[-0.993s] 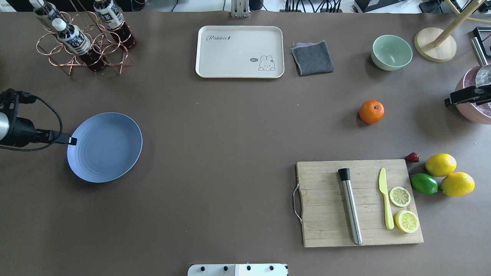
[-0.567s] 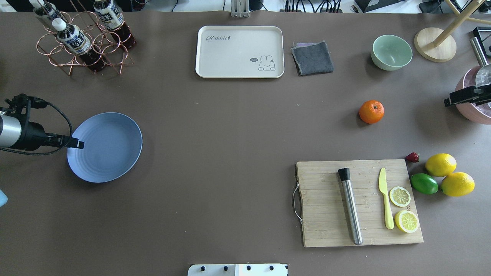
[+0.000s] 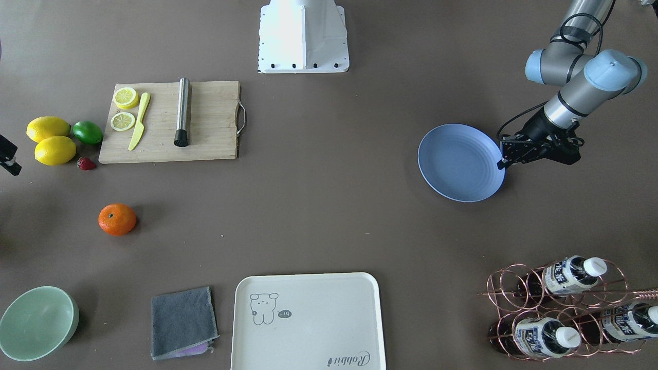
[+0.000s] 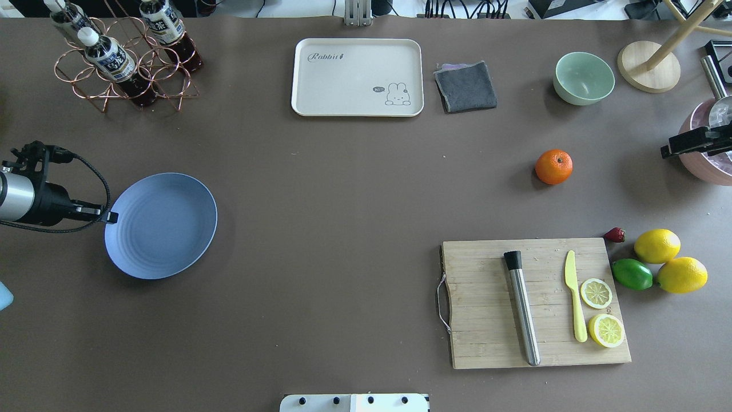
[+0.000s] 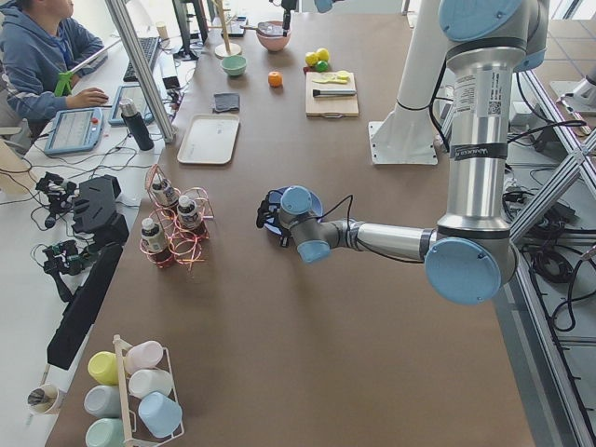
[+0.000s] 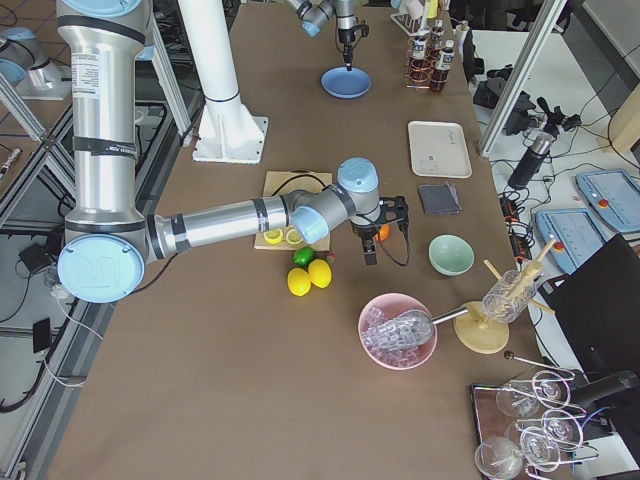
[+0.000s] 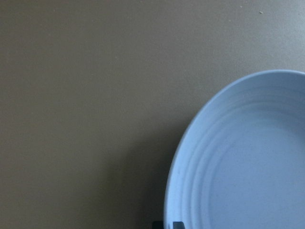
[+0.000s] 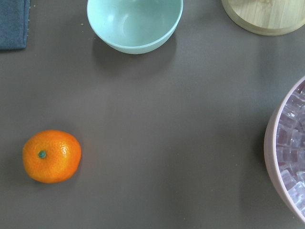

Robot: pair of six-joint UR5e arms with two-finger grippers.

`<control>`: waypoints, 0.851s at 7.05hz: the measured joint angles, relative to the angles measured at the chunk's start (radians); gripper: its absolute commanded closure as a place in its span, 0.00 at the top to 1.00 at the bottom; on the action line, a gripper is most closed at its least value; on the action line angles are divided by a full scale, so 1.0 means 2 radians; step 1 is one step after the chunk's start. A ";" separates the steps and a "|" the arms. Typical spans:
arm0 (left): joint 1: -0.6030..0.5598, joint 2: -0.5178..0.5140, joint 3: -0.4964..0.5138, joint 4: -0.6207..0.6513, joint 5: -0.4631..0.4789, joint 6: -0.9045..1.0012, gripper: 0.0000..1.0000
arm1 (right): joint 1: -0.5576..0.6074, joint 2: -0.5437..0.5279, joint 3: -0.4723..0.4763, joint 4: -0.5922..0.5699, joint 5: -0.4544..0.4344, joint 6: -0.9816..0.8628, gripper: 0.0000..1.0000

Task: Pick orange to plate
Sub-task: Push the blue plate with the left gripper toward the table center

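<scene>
Approach step: the orange (image 4: 553,166) lies on the worktop (image 4: 343,200), well apart from the plate (image 4: 166,229), whose rim the left tool (image 4: 111,217) pinches; the right tool (image 4: 665,153), already open, must next centre over the orange and descend spread.

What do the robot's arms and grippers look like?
The left arm and right arm are silver-grey tubes with pale blue joint caps; a black cable loops along the left one. The left gripper and right gripper are black, with slim fingers.
</scene>
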 measured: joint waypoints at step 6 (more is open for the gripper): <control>0.071 -0.153 -0.018 0.043 0.041 -0.203 0.00 | 0.000 0.005 0.001 0.000 0.000 0.000 1.00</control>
